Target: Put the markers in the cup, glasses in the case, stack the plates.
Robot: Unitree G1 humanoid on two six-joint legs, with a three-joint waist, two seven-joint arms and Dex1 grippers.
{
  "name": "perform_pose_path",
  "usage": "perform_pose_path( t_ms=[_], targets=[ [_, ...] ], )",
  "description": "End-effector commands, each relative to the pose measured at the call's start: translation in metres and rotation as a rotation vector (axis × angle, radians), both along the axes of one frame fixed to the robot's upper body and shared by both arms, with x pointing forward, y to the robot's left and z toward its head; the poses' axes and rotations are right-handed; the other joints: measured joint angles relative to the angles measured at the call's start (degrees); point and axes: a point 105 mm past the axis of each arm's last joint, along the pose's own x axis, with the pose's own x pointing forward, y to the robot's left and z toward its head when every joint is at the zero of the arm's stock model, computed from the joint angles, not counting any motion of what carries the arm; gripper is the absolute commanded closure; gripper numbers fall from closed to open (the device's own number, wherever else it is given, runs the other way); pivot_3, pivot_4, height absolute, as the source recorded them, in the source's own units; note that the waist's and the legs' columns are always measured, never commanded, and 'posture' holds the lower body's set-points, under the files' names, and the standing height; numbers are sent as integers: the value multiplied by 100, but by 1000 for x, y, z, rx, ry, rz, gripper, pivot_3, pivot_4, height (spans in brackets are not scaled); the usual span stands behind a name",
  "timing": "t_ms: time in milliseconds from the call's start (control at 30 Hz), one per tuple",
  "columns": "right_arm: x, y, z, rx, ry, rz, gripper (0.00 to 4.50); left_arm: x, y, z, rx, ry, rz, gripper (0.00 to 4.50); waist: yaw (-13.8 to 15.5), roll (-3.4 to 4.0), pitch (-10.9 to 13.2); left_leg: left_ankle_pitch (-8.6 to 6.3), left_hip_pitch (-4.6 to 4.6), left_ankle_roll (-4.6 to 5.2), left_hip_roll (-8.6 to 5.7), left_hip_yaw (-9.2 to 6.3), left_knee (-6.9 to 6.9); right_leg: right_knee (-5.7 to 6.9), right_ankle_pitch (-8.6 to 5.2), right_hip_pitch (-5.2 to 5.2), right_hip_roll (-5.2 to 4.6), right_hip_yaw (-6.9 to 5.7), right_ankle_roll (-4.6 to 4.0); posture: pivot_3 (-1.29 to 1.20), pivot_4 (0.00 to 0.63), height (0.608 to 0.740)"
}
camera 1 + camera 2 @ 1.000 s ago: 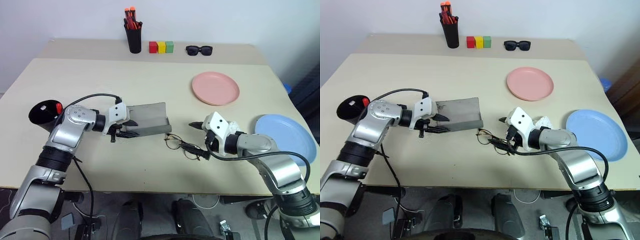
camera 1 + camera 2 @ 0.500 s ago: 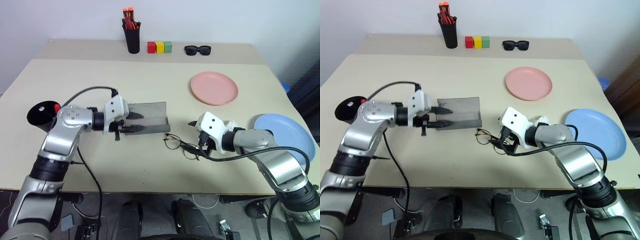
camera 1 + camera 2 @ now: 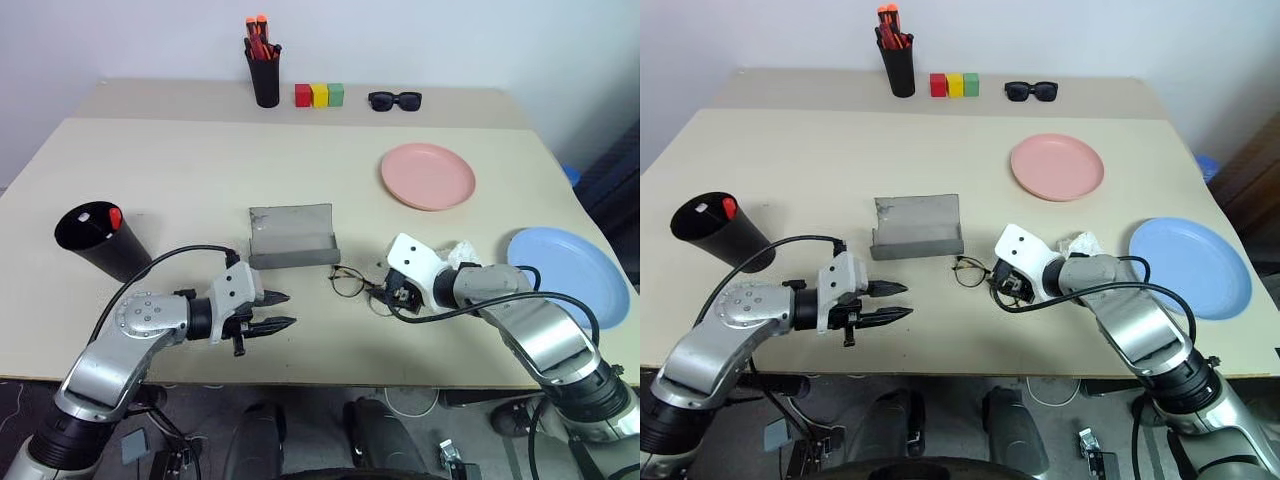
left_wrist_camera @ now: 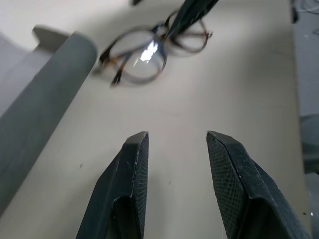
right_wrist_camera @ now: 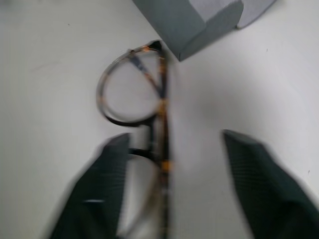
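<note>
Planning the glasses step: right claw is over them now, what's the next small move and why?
Probably close the right claw on the glasses. In the right wrist view its fingers straddle the frame, still apart. The case lies open just beside, and the left claw hangs open nearer the table edge, clear of both.

Before me stands a beige table (image 3: 180, 160). A seam runs across it toward twelve o'clock. Behind it is a plain pale wall (image 3: 450, 40). At six o'clock, under the table edge, I see grey floor (image 3: 320, 440).
</note>
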Motion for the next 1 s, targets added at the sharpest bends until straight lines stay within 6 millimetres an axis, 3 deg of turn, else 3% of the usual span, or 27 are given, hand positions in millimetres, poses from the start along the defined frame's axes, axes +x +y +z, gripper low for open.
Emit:
perform_pose_path(
  t_ms=[33,67,100,400,633,800,1000],
  targets=[
    [1,3,6,-5,-29,11,3749,0,3,13,-23,-48,28,2657,0,0,0,0,0,0,0,0,0,0,0,0,0,0,0,0,150,725],
    [1,2,5,-11,-27,13,4262,0,5,13,-23,-47,35,2657,0,0,0,0,0,0,0,0,0,0,0,0,-1,0,0,0,150,725],
    [0,2,4,-15,-26,14,4462,0,6,13,-24,-47,43,2657,0,-1,-1,0,0,0,0,1,0,0,0,0,-1,0,0,0,150,725],
    [5,-5,16,-66,-93,33,4462,2,11,14,-42,-57,90,2657,3,-3,-2,0,0,0,0,2,0,-1,-1,0,-2,0,-2,0,150,725],
    [3,-1,66,-46,-214,203,4462,10,27,12,-67,-76,199,2657,-11,3,2,0,1,0,0,2,-1,-2,-1,-1,-2,0,-1,0,150,725],
    [18,37,96,52,-313,309,4462,13,44,11,-114,-74,288,2657,-79,3,2,0,6,0,4,3,-3,-1,1,-2,2,1,-1,0,150,725],
    [58,103,100,87,-387,361,4462,-1,58,12,-146,-70,346,2657,-175,2,1,0,4,0,3,7,-6,3,2,-4,-1,0,1,0,150,725]
  ],
)
